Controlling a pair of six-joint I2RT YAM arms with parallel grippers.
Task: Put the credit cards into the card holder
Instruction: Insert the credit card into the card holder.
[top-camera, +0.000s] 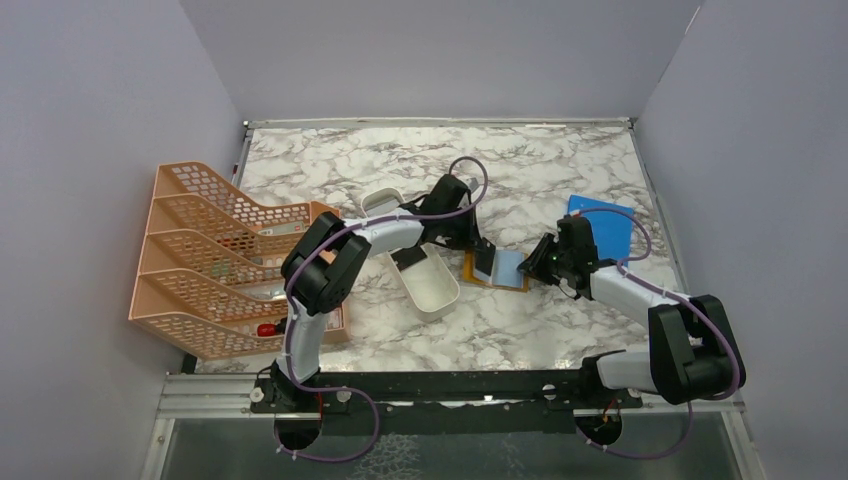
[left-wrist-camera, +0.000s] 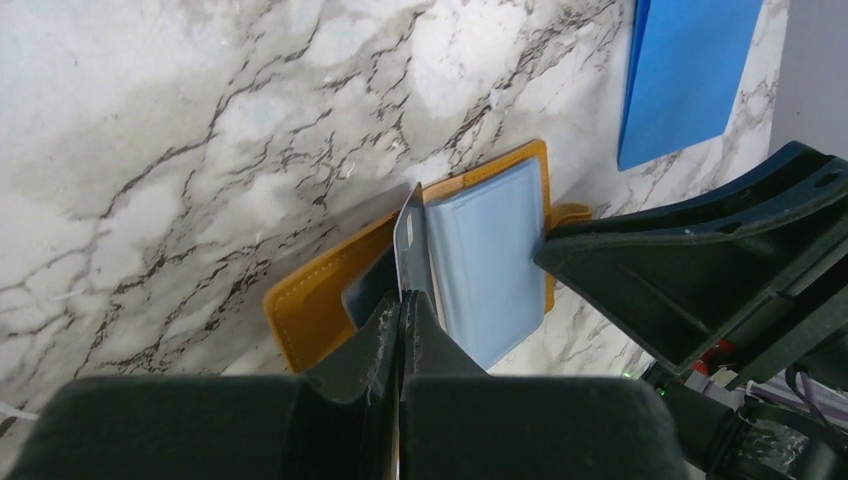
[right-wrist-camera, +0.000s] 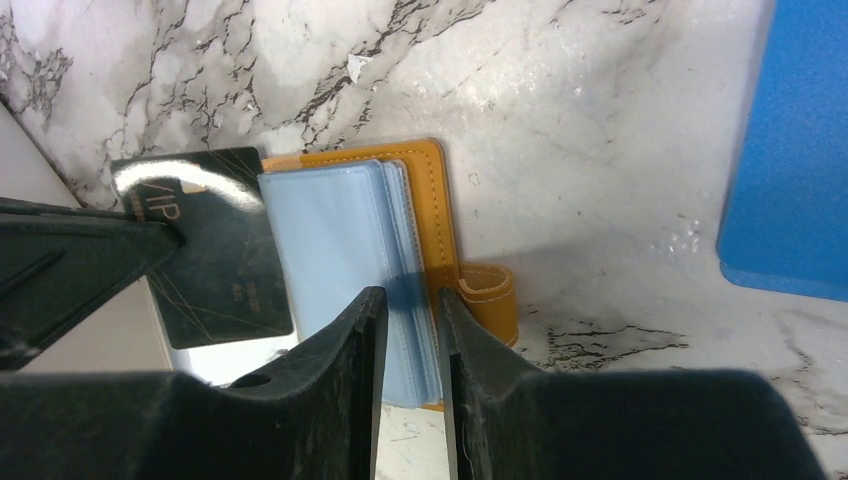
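The orange-tan card holder (top-camera: 478, 272) lies open on the marble table, its pale blue clear pockets (top-camera: 507, 268) facing up. My left gripper (top-camera: 476, 250) is shut on a black credit card (right-wrist-camera: 215, 245) and holds it at the holder's left half. In the left wrist view the card (left-wrist-camera: 410, 235) stands edge-on over the holder (left-wrist-camera: 310, 310), right above the gripper (left-wrist-camera: 407, 298). My right gripper (right-wrist-camera: 410, 295) has its jaws a narrow gap apart. Its tips sit on the right edge of the pocket leaves (right-wrist-camera: 330, 240), beside the snap strap (right-wrist-camera: 490, 295). It also shows in the top view (top-camera: 537, 264).
A long white tray (top-camera: 432, 285) lies just left of the holder under the left arm. A peach mesh file rack (top-camera: 215, 260) stands at the left edge. A bright blue flat sheet (top-camera: 606, 228) lies behind the right gripper, near the right wall.
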